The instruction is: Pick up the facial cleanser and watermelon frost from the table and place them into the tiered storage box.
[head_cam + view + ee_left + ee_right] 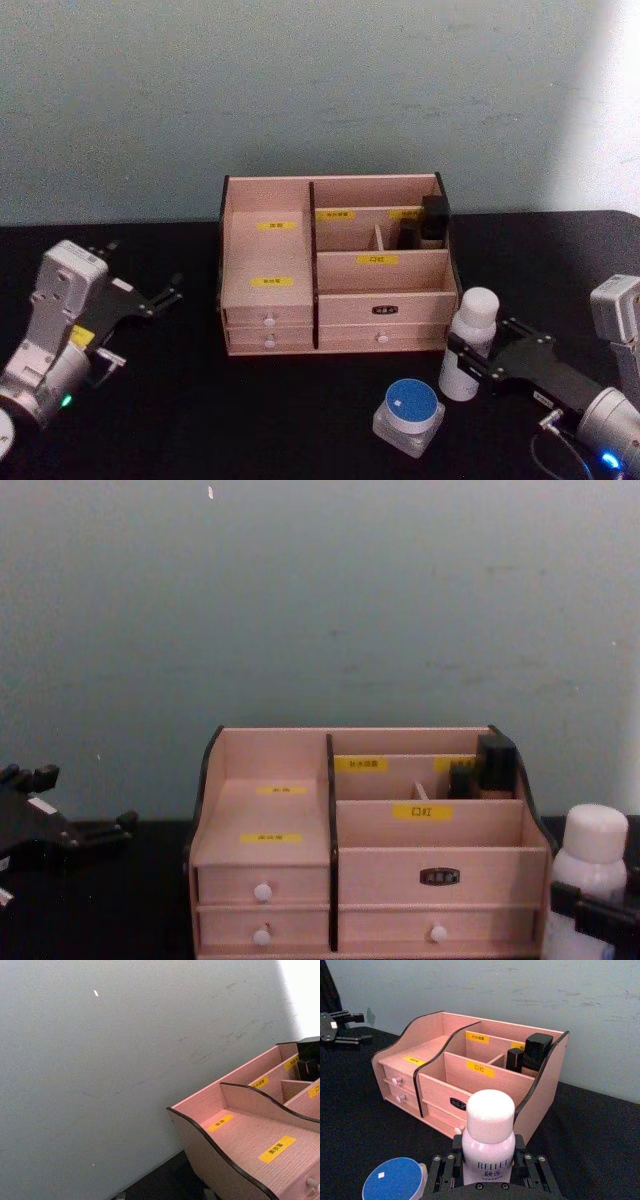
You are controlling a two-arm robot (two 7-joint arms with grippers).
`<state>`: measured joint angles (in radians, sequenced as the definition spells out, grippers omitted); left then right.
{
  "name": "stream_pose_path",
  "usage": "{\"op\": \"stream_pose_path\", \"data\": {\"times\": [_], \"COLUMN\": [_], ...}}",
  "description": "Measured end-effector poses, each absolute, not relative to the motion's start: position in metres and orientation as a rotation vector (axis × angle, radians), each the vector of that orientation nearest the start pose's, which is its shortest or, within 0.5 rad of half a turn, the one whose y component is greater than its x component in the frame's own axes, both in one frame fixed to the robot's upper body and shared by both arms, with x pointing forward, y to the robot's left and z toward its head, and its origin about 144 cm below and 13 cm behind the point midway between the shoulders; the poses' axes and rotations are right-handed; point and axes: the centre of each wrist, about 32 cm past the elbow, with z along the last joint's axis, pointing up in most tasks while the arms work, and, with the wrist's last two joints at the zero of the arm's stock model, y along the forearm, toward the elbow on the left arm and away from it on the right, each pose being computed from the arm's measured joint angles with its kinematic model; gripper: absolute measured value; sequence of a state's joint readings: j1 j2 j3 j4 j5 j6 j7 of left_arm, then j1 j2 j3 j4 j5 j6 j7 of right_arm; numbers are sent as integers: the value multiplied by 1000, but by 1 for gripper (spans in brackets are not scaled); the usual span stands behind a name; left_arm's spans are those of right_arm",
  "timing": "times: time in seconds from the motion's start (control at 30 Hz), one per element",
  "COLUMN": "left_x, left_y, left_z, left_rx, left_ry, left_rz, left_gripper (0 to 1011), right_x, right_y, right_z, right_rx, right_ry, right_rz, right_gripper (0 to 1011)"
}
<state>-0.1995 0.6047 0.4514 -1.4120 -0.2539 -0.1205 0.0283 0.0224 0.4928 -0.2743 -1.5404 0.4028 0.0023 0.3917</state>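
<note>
Two claws over the desk (300,420). At lower right, grips the facial cleanser (477,312) in the right claw (469,357); at lower left, holds the left claw (142,268) open.

**Box** (262,262): pale pink wood with dark edges. Stepped open compartments carry yellow labels, and three white-knobbed drawers run along the front. It stands upright at mid-table.

**Bottle** (470,338): white with a rounded white cap and "RELLET" lettering. It stands upright just beside the box's front right corner, clasped between the fingers of the right gripper (463,362).

**Jar** (409,416): squat and clear with a round blue lid, upright. It sits near the bottle, to its left, well in front of the box.
</note>
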Motion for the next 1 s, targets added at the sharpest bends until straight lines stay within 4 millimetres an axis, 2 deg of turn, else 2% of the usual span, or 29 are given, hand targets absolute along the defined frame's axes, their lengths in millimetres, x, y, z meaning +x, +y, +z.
{"op": "stream_pose_path", "data": {"times": [0.4, 1.0], "left_x": [489, 489], "left_y": [310, 310], "left_z": [1140, 1140], "left_rx": [304, 304], "left_ry": [-285, -285], "left_rz": [1248, 1248], "left_gripper": [1002, 1001], "right_x": [451, 451], "right_y": [-298, -305], "right_z": [1142, 1195], "right_rx": [-137, -117], "right_ry": [51, -6], "right_rz": [-944, -921], "right_gripper": [589, 590]}}
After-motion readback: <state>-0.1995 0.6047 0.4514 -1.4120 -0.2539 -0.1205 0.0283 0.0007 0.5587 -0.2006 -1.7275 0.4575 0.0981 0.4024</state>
